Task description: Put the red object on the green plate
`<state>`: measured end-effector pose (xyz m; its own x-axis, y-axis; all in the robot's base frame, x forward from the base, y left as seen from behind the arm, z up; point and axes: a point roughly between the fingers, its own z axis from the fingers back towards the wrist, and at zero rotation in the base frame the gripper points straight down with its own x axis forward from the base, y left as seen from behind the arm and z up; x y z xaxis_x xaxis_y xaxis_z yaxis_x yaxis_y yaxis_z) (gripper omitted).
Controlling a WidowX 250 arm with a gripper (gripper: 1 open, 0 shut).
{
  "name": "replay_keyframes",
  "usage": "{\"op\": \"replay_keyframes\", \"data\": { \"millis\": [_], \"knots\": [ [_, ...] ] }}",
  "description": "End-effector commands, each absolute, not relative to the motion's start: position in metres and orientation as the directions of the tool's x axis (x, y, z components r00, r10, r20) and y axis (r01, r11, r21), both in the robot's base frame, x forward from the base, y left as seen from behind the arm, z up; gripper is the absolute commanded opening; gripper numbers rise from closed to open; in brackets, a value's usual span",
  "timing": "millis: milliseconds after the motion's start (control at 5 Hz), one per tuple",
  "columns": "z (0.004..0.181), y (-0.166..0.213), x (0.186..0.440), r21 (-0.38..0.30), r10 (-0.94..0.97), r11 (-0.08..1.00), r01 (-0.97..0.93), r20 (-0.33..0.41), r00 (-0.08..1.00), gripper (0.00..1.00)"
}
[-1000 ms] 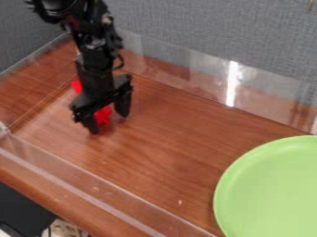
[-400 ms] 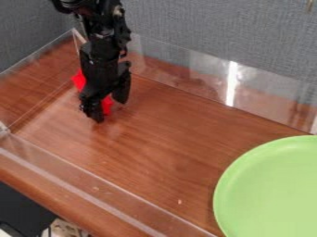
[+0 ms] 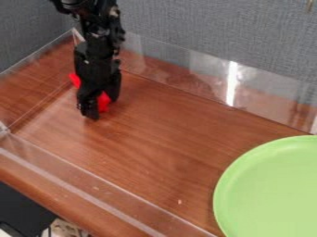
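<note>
Gripper (image 3: 95, 108) jaws wide apart, straddling red object (image 3: 102, 100) (contact unclear), green plate (image 3: 266, 190) well apart

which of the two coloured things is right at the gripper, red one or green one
The red object, showing between the open gripper fingers at far left. The green plate lies far off at the lower right.

The black arm reaches steeply down at far left, its tool (image 3: 95, 108) spread wide.
</note>
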<state>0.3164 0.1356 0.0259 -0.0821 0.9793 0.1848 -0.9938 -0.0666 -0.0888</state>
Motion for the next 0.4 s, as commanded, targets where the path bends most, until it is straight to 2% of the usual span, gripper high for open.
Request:
{"op": "replay_keyframes", "data": {
  "millis": [0, 200],
  "knots": [
    [0.035, 0.157, 0.320, -0.124, 0.969, -0.137, -0.983, 0.190, -0.159, 0.00],
    [0.037, 0.167, 0.315, -0.117, 0.971, -0.136, -0.984, 0.183, -0.156, 0.00]
  ]
}}
